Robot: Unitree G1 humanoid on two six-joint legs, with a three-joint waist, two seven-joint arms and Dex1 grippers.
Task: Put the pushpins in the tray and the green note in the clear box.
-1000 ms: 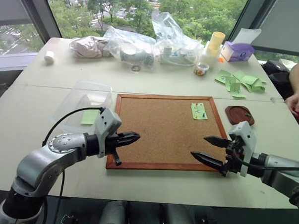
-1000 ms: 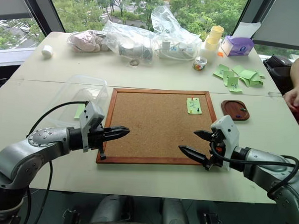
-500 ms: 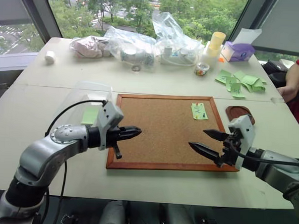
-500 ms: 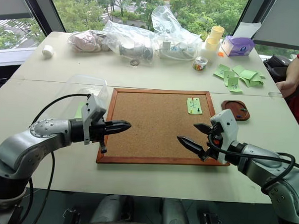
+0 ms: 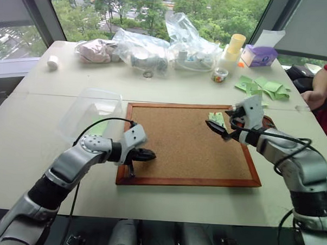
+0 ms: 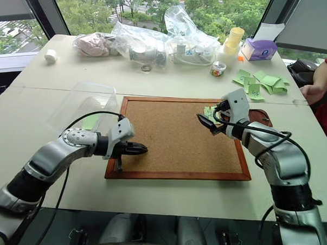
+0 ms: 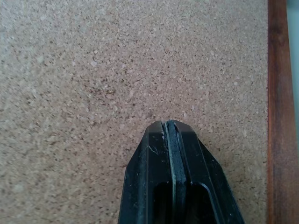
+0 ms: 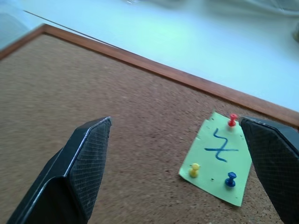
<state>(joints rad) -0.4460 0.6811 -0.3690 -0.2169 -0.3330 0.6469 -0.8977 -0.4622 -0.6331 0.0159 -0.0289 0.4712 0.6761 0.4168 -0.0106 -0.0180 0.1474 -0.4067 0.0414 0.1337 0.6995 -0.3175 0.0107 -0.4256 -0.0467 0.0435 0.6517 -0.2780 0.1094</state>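
Cork is holding the green note at right of centre in the right wrist frame, pinned by red, yellow and blue pushpins. Your right claw is gaping to straddle them; your left claw, pressed together, is steadying the corkboard.

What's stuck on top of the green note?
Three pushpins stand in the green note: red, yellow and blue, around a blue scribble. The corkboard beneath it is otherwise bare.

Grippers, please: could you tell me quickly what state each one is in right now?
Left gripper: closed, holding nothing, over the corkboard.
Right gripper: open, holding nothing, near the green note.
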